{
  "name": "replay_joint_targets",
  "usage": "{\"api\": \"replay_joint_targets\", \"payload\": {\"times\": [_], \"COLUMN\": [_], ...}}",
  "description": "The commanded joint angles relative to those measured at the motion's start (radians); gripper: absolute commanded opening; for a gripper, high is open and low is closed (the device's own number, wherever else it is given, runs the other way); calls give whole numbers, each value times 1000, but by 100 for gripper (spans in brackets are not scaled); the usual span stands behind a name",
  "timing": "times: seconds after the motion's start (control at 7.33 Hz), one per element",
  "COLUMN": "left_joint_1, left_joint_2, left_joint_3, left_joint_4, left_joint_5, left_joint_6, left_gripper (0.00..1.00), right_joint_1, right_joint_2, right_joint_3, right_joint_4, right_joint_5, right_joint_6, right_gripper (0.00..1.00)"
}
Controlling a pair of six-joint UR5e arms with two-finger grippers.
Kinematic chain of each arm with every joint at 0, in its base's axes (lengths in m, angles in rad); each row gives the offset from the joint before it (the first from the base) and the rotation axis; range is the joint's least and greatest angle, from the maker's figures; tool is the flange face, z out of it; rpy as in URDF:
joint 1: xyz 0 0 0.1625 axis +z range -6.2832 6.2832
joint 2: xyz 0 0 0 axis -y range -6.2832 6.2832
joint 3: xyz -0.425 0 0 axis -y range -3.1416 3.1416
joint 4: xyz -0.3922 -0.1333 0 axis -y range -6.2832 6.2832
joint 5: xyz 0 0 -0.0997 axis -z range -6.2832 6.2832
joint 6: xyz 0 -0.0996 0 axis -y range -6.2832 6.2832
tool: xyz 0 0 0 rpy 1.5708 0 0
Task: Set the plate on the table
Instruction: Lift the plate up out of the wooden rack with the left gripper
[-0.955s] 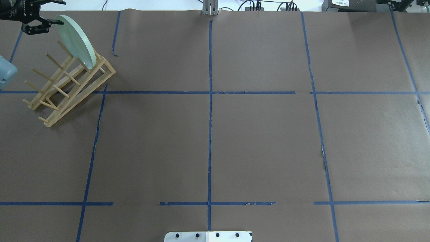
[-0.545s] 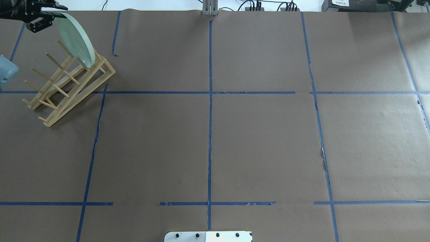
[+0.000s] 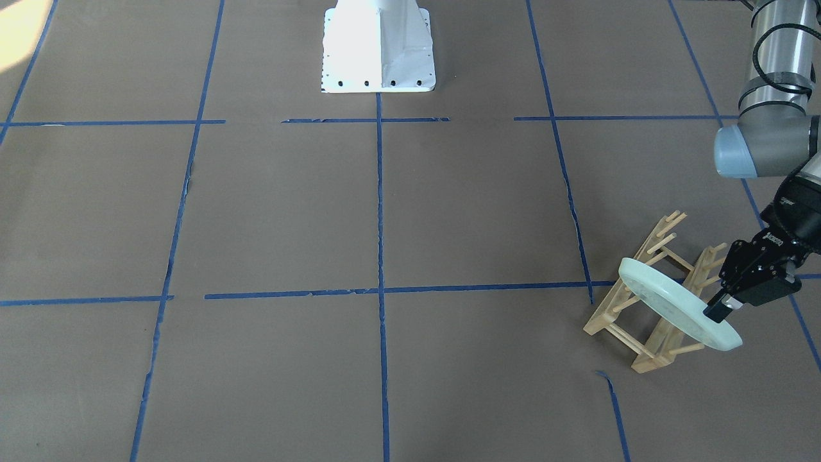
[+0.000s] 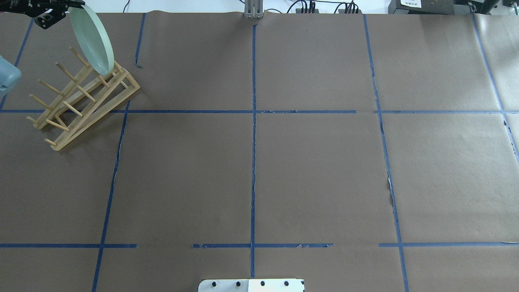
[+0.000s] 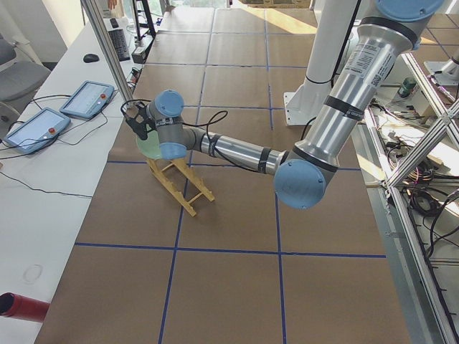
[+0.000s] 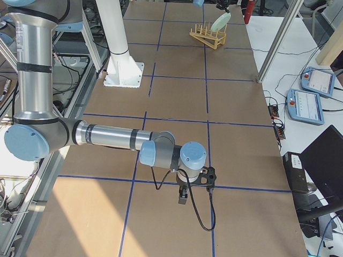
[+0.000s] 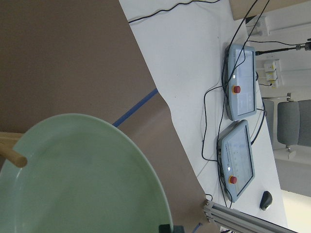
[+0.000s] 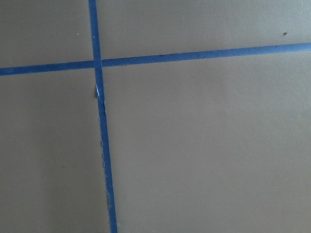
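The pale mint-green plate (image 4: 91, 38) stands on edge, tilted, with its lower edge among the pegs at the far end of the wooden rack (image 4: 81, 101). My left gripper (image 4: 75, 5) is shut on the plate's upper rim at the table's far left corner. The front-facing view shows the same grip (image 3: 715, 313) on the plate (image 3: 673, 311). In the left wrist view the plate (image 7: 82, 179) fills the lower left, with one peg across it. My right gripper (image 6: 183, 197) hangs low over the brown taped table (image 4: 316, 162), far from the plate. It is wide open.
The white robot base (image 4: 251, 285) sits at the near edge. Two teach pendants (image 7: 241, 82) and cables lie on the white bench beyond the table's far edge. My left arm's blue elbow (image 4: 8, 81) hangs beside the rack.
My left gripper has moved toward the far edge with the plate's rim in it. The plate has risen and stands more upright against the rack's end pegs.
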Motion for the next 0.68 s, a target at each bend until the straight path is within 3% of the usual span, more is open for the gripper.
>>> {"api": "replay_joint_targets", "payload": {"times": [0.0,0.27,0.41,0.55], "left_joint_1": [-35,22,109,236], "left_joint_2": [-79,-221,-243,-265], "left_joint_3": [-92,-173,-234,-290], "left_joint_4": [171,504,652,843], "left_joint_5": [-127,-117,-62,78], "left_joint_6": [-46,-26,28,117], "left_gripper": [0,0,0,0], "right_joint_1": [0,0,0,0], "right_joint_2": [0,0,0,0], "right_joint_3": [0,0,0,0], "right_joint_4": [0,0,0,0], "right_joint_5": [0,0,0,0], "right_joint_6": [0,0,0,0], "right_gripper": [100,100,100,100]}}
